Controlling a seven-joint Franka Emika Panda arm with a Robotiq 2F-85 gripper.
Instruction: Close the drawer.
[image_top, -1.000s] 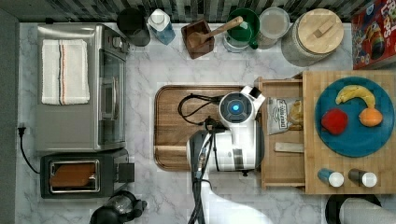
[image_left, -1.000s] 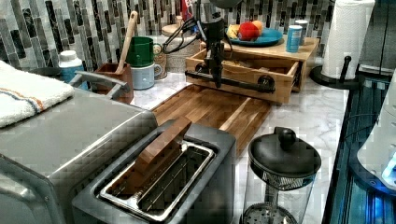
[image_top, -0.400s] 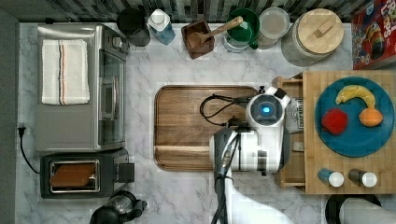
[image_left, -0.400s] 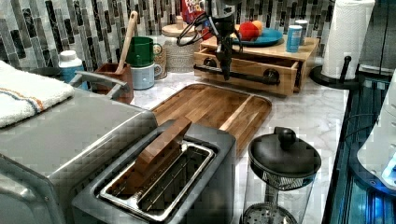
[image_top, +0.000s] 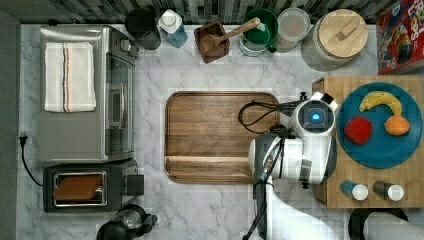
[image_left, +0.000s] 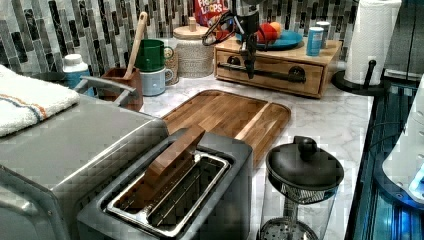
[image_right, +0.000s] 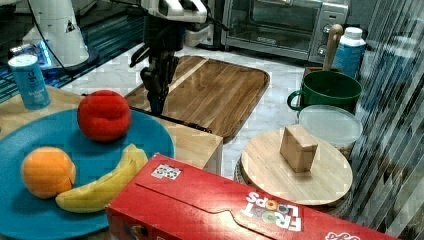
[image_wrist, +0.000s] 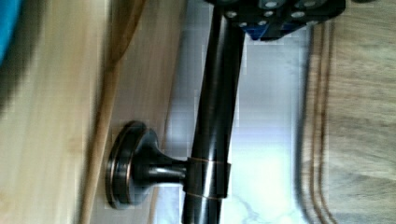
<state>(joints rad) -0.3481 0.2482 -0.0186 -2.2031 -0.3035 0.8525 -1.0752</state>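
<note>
The drawer (image_left: 280, 86) sits pushed into the light wood block, its front about flush with the block's face in the left view. Its long black bar handle (image_left: 272, 75) runs across the front. My gripper (image_left: 248, 70) comes down from above onto the handle, near the left view's left end. In the right view the gripper (image_right: 155, 106) meets the handle (image_right: 186, 124) at the block's edge. The wrist view has the bar (image_wrist: 215, 116) running up to the closed fingers, beside its round mount (image_wrist: 130, 170) on the drawer front (image_wrist: 60, 140). The wrist (image_top: 314, 117) hides the drawer's front from above.
A dark brown tray (image_top: 220, 135) lies on the marble just in front of the drawer. On the block stand a blue plate (image_top: 380, 150) with fruit and two small bottles (image_top: 353, 190). Toaster oven (image_top: 85, 90), toaster (image_top: 85, 187), jars, a mug and a cereal box (image_right: 240, 210) line the edges.
The arm has moved toward the top view's right, and the drawer has slid with it into the block. The drawer's open inside, seen earlier, is now hidden.
</note>
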